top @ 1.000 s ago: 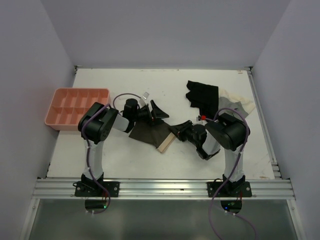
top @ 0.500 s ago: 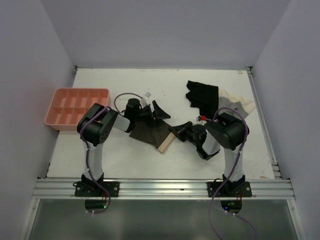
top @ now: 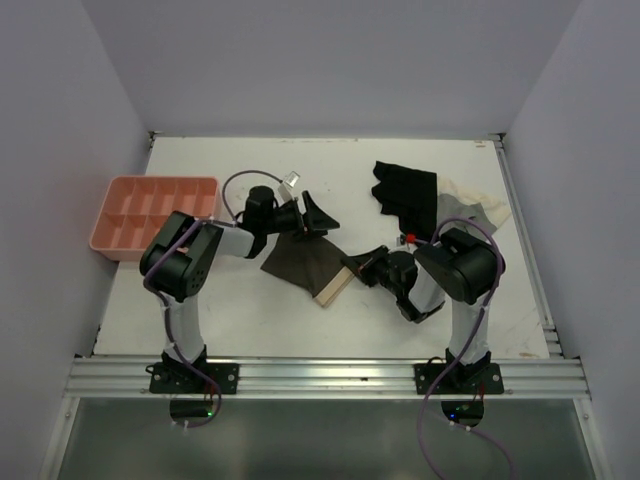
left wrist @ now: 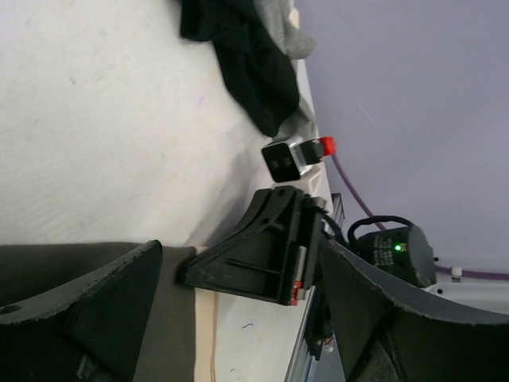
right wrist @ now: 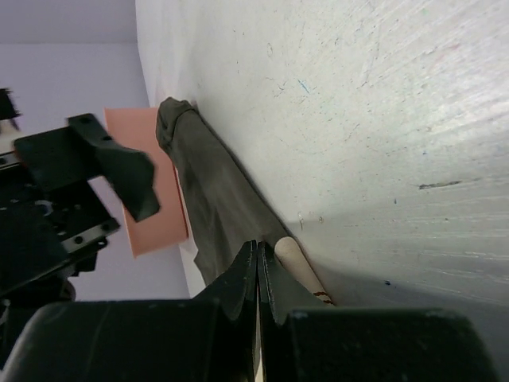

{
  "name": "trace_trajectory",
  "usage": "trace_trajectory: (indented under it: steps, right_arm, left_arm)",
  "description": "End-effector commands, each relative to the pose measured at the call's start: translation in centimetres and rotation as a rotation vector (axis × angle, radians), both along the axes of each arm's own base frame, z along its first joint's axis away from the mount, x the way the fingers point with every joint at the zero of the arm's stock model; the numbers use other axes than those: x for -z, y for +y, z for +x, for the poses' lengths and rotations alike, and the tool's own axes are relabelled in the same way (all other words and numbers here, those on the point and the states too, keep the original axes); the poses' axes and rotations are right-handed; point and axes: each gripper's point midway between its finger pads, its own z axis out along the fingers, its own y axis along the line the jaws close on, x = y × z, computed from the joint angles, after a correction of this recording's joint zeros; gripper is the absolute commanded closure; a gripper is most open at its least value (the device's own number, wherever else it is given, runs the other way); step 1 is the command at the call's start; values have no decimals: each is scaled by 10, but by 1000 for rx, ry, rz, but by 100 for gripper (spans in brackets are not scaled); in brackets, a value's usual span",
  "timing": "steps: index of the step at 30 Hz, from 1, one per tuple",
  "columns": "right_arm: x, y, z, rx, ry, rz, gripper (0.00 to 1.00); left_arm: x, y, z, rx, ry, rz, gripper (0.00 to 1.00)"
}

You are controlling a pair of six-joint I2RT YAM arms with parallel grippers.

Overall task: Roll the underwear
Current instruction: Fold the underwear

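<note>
The underwear (top: 300, 262) lies flat in the middle of the table, dark brown with a pale beige waistband (top: 334, 287) along its near right edge. My right gripper (top: 352, 265) is shut on that right edge. In the right wrist view its jaws (right wrist: 258, 251) are pressed together on the fabric (right wrist: 211, 195) beside the waistband (right wrist: 296, 264). My left gripper (top: 312, 222) hangs open just above the garment's far corner. In the left wrist view its fingers (left wrist: 87, 306) straddle the fabric (left wrist: 171, 318), facing the right gripper (left wrist: 258, 255).
A pink compartment tray (top: 150, 210) sits at the left. A black garment (top: 405, 190) and a grey-and-cream garment (top: 472, 210) lie at the back right, also seen as a dark pile (left wrist: 246, 56) in the left wrist view. An aluminium rail (top: 320, 375) runs along the near edge.
My right gripper has closed on the underwear's right edge. The left arm has risen, lifting its open gripper slightly higher.
</note>
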Motion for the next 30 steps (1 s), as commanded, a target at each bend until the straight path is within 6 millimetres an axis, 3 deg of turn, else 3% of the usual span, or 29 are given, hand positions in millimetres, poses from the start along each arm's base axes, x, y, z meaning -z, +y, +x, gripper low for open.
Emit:
trace_trajectory:
  steps: [1,8,15,19,23,24,28,29,30]
  right_arm:
    - [78,-40,-39,20,228,-256,100]
    - [80,-39,-39,16,236,-254,100]
    - [80,-38,-40,8,244,-264,100]
    - [79,-40,-40,-6,237,-293,100]
    - [64,-34,-32,-49,183,-319,100]
    - [59,-33,-31,-61,181,-332,100]
    - [29,-16,-9,-170,81,-401,100]
    - [23,-14,-3,-187,63,-417,100]
    - [20,-14,-5,-213,76,-452,100]
  left_arm:
    - [-42,10,14,-15,-144,-15,16]
    - [-12,35,46,-99,-80,3,17]
    - [38,50,64,-161,-39,61,18]
    - [45,55,75,-154,-67,59,19]
    - [9,42,64,-20,-175,6,13]
    - [-10,40,61,-1,-217,-9,13]
    - [-46,43,49,72,-332,20,12]
    - [-65,45,46,83,-386,25,11]
    - [-64,48,40,93,-366,47,11]
